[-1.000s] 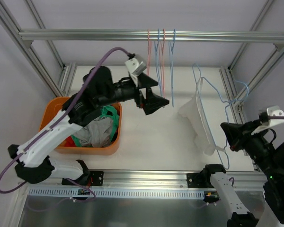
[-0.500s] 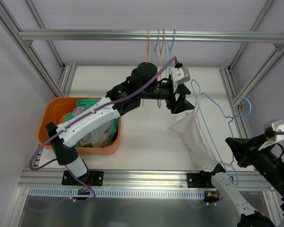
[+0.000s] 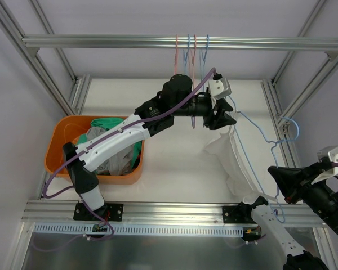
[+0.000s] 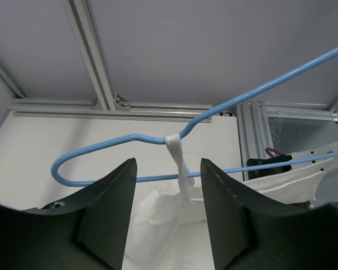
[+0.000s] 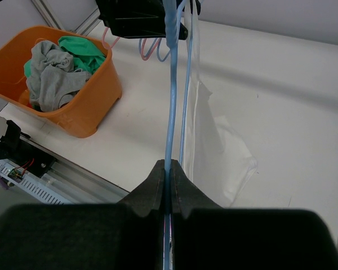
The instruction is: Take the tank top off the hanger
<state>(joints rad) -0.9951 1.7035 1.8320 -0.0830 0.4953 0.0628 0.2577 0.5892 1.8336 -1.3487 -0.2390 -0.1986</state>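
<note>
Between my left gripper fingers, which are matt black plastic, I see the hanger: smooth wire with a glossy blue coating. The tank top on it is thin, matt white cloth. Back along that gripper's arm, the basket is smooth orange plastic. The table is matt white.

Robotics lab test cell, seen from above. Bare aluminium frame rails box in a plain white surface between blank pale walls. Two robot arms, one white at centre left and one black at lower right, are mounted on a slotted metal base rail along the bottom edge. An orange bin of clothes sits at left.
</note>
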